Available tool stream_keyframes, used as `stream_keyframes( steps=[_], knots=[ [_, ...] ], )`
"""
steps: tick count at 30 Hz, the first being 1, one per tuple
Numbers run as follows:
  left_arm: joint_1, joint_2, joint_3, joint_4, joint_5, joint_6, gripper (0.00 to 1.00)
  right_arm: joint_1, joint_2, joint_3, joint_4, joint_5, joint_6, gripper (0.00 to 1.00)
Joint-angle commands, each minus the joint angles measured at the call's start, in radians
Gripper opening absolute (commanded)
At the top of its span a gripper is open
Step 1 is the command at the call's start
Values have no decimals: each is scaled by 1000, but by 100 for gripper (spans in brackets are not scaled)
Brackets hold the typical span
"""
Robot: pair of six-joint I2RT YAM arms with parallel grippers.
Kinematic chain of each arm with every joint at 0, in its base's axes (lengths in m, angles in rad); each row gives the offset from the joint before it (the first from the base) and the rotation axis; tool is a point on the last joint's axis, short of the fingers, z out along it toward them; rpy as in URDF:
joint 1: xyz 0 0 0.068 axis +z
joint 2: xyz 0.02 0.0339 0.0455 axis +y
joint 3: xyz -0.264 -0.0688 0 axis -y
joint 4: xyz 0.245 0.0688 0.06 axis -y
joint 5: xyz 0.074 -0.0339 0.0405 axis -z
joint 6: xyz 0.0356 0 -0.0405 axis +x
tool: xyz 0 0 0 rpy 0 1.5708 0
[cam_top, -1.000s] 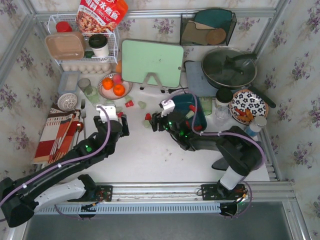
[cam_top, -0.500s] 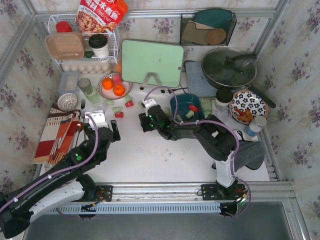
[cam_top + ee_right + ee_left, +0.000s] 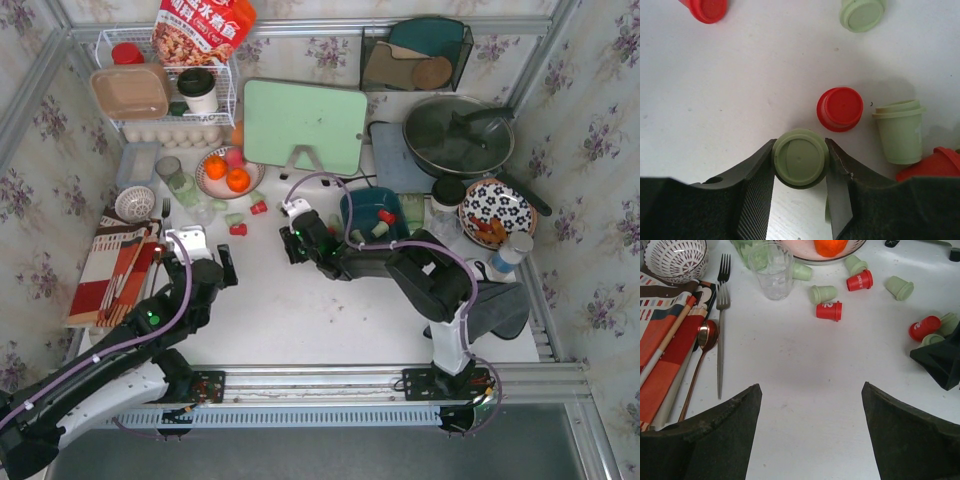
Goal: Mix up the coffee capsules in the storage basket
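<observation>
Top view: the right gripper [image 3: 296, 238] is stretched far to the left, low over the table [image 3: 300, 320], among loose coffee capsules [image 3: 238, 229]. The storage basket [image 3: 352, 207] stands to its right. The left gripper [image 3: 197, 252] is held raised at the near left.

Left wrist view: its fingers are spread wide and nothing is held. A red capsule [image 3: 829, 310] lies further ahead.

Right wrist view: a green capsule [image 3: 800, 159] is pinched by its sides between the narrowly parted fingers. It is best lifted straight up, so that the neighbouring red pod [image 3: 840, 107] is not knocked, and then carried right to the basket.
</observation>
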Motion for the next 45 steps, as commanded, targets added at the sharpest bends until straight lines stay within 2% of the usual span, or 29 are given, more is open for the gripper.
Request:
stream_keyframes(
  steps=[1, 6, 12, 17, 19, 21, 26, 29, 31, 33, 36, 40, 45],
  knots=[
    [2, -1, -2, -19, -18, -24, 83, 2, -46, -23, 51, -21, -5, 31],
    [2, 1, -4, -34, -33, -35, 83, 2, -183, -78, 50, 25, -52, 31],
    [2, 14, -12, -22, -44, -49, 83, -6, -428, -245, 93, 243, -148, 31],
    [3, 81, -11, 27, -16, -64, 83, -25, -616, -474, 246, 428, -118, 30],
    [4, 119, 3, 38, 6, -69, 83, -41, -635, -564, 364, 498, -116, 30],
    [3, 165, 28, 30, 30, -73, 83, -82, -618, -601, 386, 535, -42, 30],
    [3, 287, 85, 40, 164, -17, 84, -200, -561, -540, 215, 437, 130, 36],
    [3, 377, 97, 145, 330, 79, 84, -214, -533, -519, 182, 410, 151, 43],
    [5, 464, 125, 199, 421, 122, 84, -216, -521, -506, 167, 397, 154, 52],
    [5, 547, 173, 229, 490, 153, 84, -219, -513, -496, 152, 388, 156, 58],
    [5, 693, 255, 267, 567, 190, 83, -225, -514, -496, 151, 376, 159, 63],
    [9, 881, 353, 318, 611, 237, 79, -235, -527, -505, 152, 361, 168, 65],
    [27, 1038, 474, 362, 668, 302, 75, -237, -550, -524, 178, 356, 171, 65]
  ],
)
